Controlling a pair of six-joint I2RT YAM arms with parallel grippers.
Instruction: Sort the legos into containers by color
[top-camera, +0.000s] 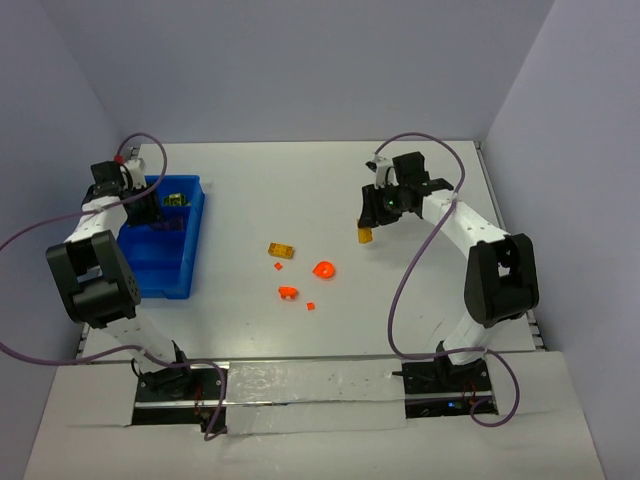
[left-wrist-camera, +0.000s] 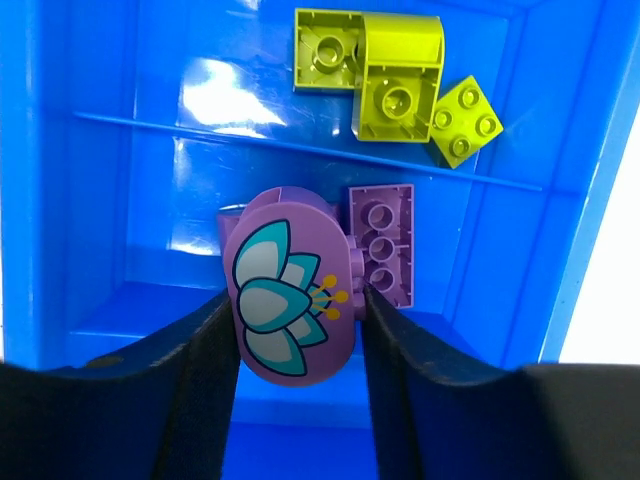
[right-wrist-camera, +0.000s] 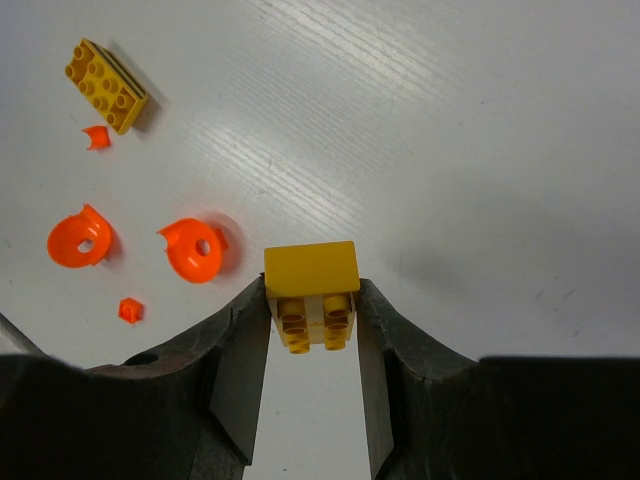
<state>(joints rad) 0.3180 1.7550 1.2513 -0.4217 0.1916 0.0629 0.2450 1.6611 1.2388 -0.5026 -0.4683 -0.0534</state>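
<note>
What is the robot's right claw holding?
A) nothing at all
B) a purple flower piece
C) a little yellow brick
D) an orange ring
C: the right gripper is pinched shut on the yellow brick, while the purple flower piece sits between the fingers of the left gripper over the blue tray.

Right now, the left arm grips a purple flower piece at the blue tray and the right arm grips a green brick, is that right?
Not quite: the brick in the right gripper is yellow, not green, as the right wrist view shows. The rest stands: the left gripper grips a purple flower piece at the blue tray.
</note>
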